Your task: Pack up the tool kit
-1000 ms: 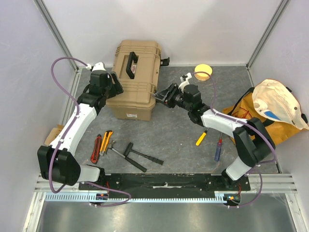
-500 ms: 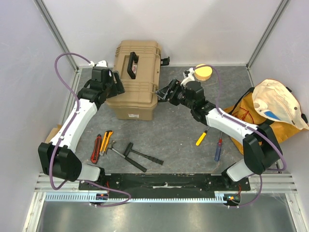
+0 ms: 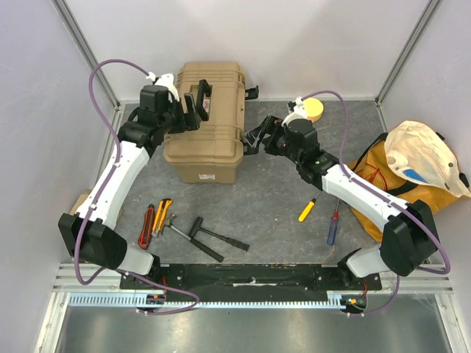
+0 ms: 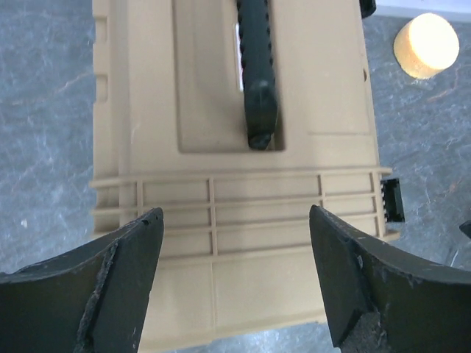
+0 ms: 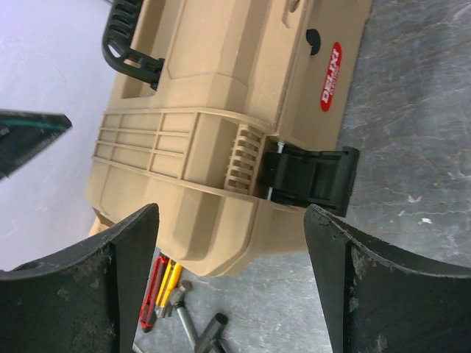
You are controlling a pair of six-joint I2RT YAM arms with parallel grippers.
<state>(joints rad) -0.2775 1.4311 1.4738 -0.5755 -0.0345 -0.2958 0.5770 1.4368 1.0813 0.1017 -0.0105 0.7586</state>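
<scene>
- Top view: my left gripper [image 3: 193,112] has come off the left flank of the toolbox [image 3: 221,129] and is now hovering over the lid beside the black handle [image 3: 205,88]. Its jaws are spread wide and are holding nothing.
- Top view: my right gripper [image 3: 255,138] is sitting just off the box's right side. Its jaws were narrower a second ago and are now standing wide apart, empty.
- Top view: the toolbox is sitting closed at the back of the grey table [image 3: 272,191], where it was before. Loose tools are lying nearer my bases: red and yellow cutters [image 3: 156,219], a yellow-handled screwdriver [image 3: 307,209] and a blue-handled screwdriver [image 3: 333,229].
- Left wrist: my fingers [image 4: 125,279] are showing as black, scuffed wedges framing the tan lid's moulded ribs. The handle is ridged and is standing up out of a shallow recess. A pale-yellow round disc [image 4: 427,44] is resting on the mottled table beyond.
- Right wrist: my fingers [image 5: 368,287] are framing the box's side wall, hard ribbed plastic. A black latch [image 5: 309,176] is jutting out from a comb-like hinge, and a red oval label [image 5: 330,87] is showing on the adjoining face.
</scene>
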